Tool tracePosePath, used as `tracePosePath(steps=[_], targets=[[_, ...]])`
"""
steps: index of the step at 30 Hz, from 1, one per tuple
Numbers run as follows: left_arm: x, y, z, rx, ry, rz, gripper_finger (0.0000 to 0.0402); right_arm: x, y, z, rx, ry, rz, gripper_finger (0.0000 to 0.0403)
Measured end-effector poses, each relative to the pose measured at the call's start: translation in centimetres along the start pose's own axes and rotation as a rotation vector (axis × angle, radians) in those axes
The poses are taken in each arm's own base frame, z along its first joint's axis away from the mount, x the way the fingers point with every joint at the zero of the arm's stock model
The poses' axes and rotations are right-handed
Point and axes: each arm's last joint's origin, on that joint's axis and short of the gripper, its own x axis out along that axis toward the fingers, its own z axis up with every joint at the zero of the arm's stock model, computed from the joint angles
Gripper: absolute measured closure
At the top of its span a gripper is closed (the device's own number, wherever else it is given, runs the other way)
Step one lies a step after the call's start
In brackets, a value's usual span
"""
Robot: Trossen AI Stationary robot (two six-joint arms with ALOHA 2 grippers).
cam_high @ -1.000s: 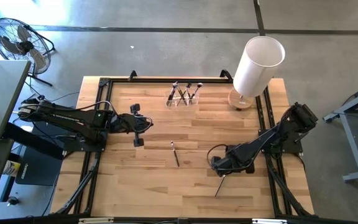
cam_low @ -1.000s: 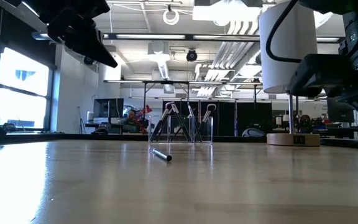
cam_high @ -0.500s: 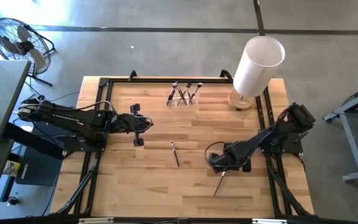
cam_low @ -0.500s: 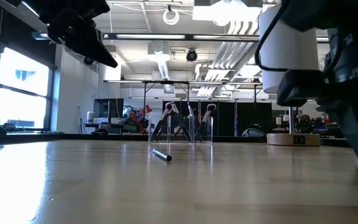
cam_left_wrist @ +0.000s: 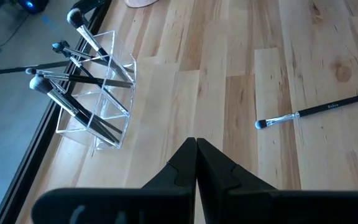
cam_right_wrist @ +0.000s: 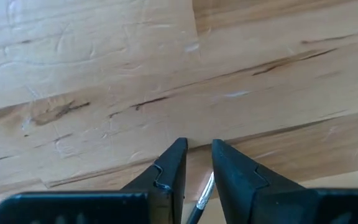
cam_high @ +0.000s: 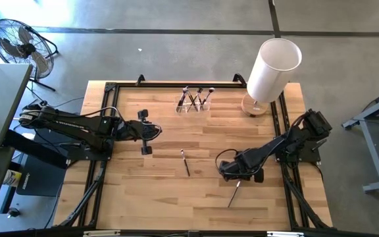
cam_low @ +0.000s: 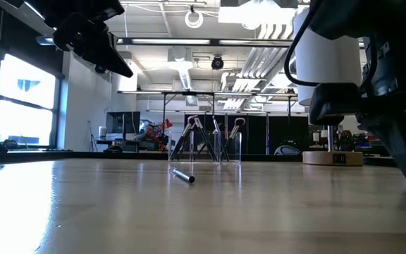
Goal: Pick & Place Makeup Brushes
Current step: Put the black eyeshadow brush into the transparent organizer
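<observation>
One makeup brush (cam_high: 233,195) lay loose on the table (cam_high: 156,197) in the lower right of the high view, its upper end just under the right pincer (cam_high: 232,172). Over the last second that pincer had slid a little toward the frame's left and come down close to the wood; in the low view its finger, hidden before, now reached almost to the table at the right edge. In the right wrist view the fingers (cam_right_wrist: 166,168) stood a narrow gap apart with the brush's metallic end (cam_right_wrist: 202,198) showing between them, not yet pinched. This looked like the final closing-in for a grasp.

A second brush (cam_high: 185,162) lay near the middle of the table, untouched. More brushes already stood in the clear holder (cam_high: 194,100) at the top centre, so the task seemed partly done. The white cylinder (cam_high: 272,68) stood at the upper right.

The left pincer (cam_high: 146,133) had not moved at centre left, fingers pressed together and empty.
</observation>
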Motion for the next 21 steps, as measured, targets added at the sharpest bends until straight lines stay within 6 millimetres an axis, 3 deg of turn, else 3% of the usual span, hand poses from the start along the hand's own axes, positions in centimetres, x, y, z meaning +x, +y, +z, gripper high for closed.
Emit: tracePosePath(steps=[21], targets=[[0.0, 0.0, 0.0, 0.025, -0.002, 0.001, 0.0401, 0.1, -1.1, 0.2, -0.011, -0.069, -0.083, 0.0295]])
